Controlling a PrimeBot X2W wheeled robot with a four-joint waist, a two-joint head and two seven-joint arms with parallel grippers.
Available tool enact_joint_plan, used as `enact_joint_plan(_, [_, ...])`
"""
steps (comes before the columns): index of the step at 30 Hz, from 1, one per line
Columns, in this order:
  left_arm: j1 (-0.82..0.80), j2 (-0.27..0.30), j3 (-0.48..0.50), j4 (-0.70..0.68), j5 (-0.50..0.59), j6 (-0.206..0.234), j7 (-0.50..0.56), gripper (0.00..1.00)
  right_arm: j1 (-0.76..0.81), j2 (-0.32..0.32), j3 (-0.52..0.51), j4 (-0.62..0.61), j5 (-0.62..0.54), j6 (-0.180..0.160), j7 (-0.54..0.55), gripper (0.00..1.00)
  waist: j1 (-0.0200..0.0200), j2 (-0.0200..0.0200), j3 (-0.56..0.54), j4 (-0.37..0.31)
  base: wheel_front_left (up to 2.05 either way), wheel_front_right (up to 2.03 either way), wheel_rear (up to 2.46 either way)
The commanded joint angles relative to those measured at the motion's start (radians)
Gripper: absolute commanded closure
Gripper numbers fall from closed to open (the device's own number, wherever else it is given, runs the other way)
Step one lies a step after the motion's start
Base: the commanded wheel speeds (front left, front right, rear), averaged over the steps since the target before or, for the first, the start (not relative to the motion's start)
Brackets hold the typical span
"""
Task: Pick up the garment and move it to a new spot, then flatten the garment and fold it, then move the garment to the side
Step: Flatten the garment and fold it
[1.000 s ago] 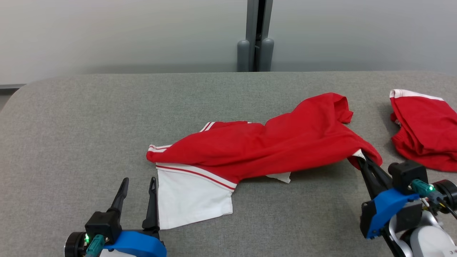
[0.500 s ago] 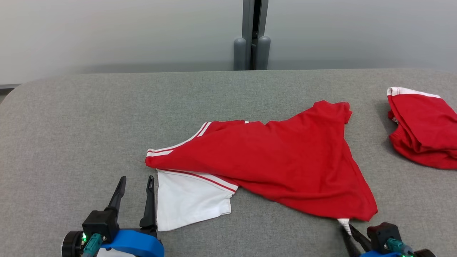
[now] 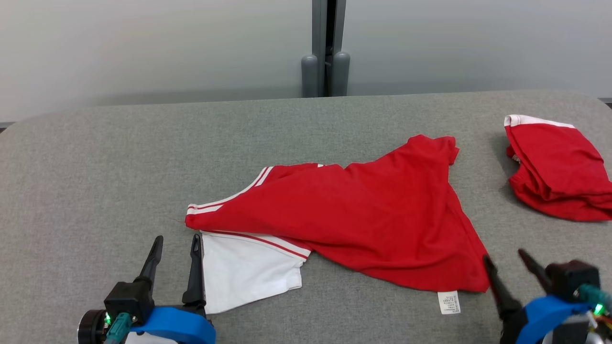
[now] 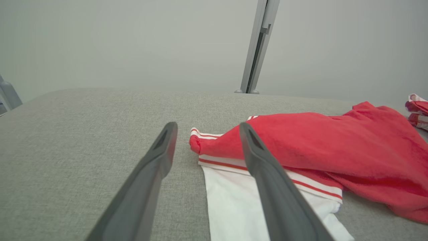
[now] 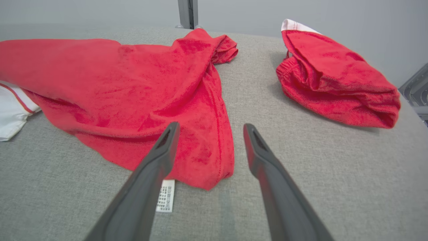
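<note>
Grey table point(image 3: 95, 157) bears the garment point(image 3: 363, 215) lying lengthwise left to right.

A white care tag point(image 3: 448, 302) is seen at the near corner of the red garment point(image 3: 363, 215). It lies flat on the grey table point(image 3: 95, 167), just left of the right gripper point(image 3: 503, 254) and beside its left finger. Rows of tiny print are carried on it, but none can be read.
</note>
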Motion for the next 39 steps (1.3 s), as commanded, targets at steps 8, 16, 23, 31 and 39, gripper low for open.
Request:
enact_joint_plan(8, [-0.045, -0.003, -0.011, -0.003, 0.008, -0.008, -0.004, 0.00, -0.215, -0.093, -0.002, 0.252, 0.002, 0.000, 0.072, 0.00, 0.0000, 0.0000, 0.047, 0.060, 0.00, 0.00, 0.00])
enact_joint_plan(16, [-0.063, 0.000, -0.008, 0.002, 0.006, -0.006, -0.004, 0.00, -0.401, -0.128, 0.050, 0.505, 0.028, 0.000, 0.080, 0.00, 0.0000, 0.0000, 0.083, 0.124, 0.00, 0.00, 0.00])
enact_joint_plan(23, [-0.079, -0.008, -0.009, 0.003, 0.007, -0.010, -0.004, 0.00, -0.521, -0.150, 0.050, 0.691, 0.048, 0.000, 0.108, 1.00, 0.0000, 0.0000, 0.106, 0.157, 0.00, 0.00, 0.00])
enact_joint_plan(31, [-0.078, -0.014, -0.006, 0.008, 0.014, -0.011, -0.004, 0.00, -0.686, -0.171, -0.077, 0.790, -0.072, 0.000, 0.003, 1.00, 0.0000, 0.0000, 0.110, 0.161, 0.00, 0.00, 0.00])
enact_joint_plan(39, [-0.063, -0.021, -0.014, 0.021, 0.021, -0.019, -0.005, 0.00, -0.756, -0.089, -0.128, 0.871, -0.190, 0.000, -0.116, 0.00, 0.0000, 0.0000, 0.084, 0.142, 0.00, 0.00, 0.00])
